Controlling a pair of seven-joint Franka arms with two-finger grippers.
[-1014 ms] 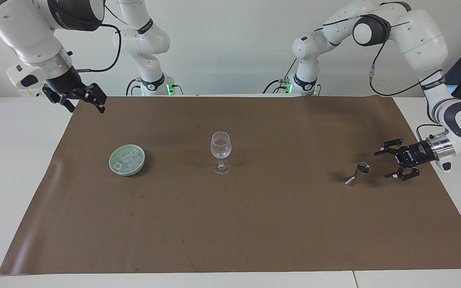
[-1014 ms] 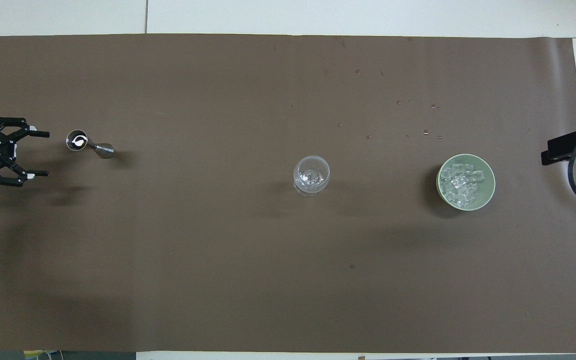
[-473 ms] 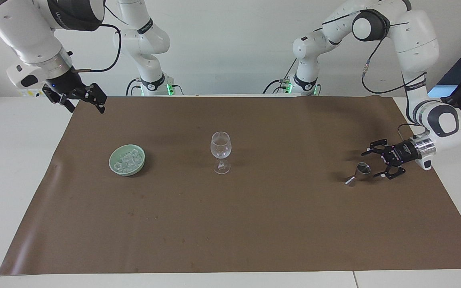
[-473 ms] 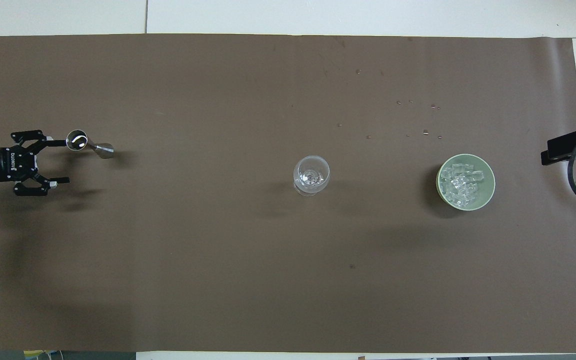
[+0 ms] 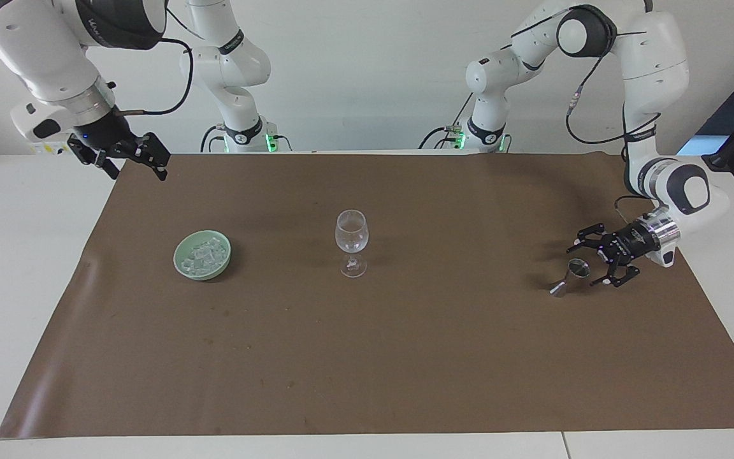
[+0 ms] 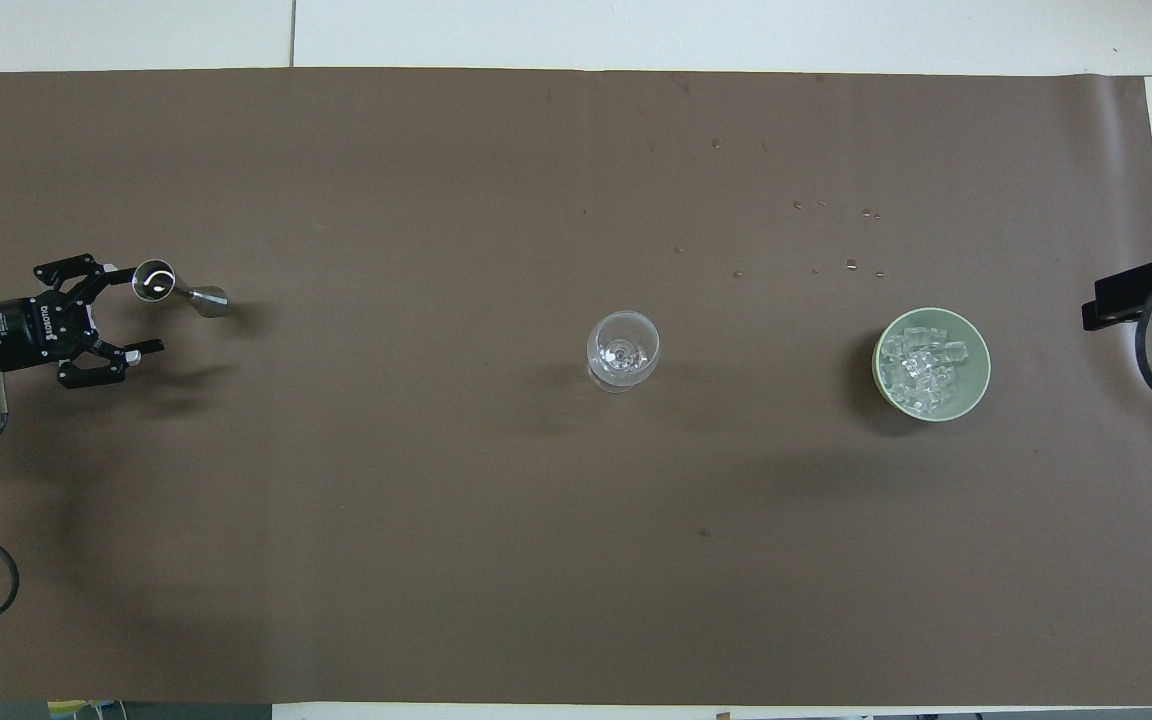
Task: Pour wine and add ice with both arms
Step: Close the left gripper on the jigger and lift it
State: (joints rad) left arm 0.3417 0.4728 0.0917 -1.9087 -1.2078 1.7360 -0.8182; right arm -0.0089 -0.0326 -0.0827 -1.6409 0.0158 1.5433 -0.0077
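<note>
Brown paper (image 5: 367, 357) covers the table, where ice (image 5: 202, 255) fills a green bowl (image 5: 183, 266) toward the right arm's end. Left gripper (image 5: 590, 263), fingers wide, flanks a metal jigger (image 5: 569, 276); right gripper (image 5: 137, 160), also spread, waits raised. Wine glass (image 5: 351, 239) stands mid-table.

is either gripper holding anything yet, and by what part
Nothing is held. The left gripper is open beside the metal jigger; the right gripper is open and empty.
</note>
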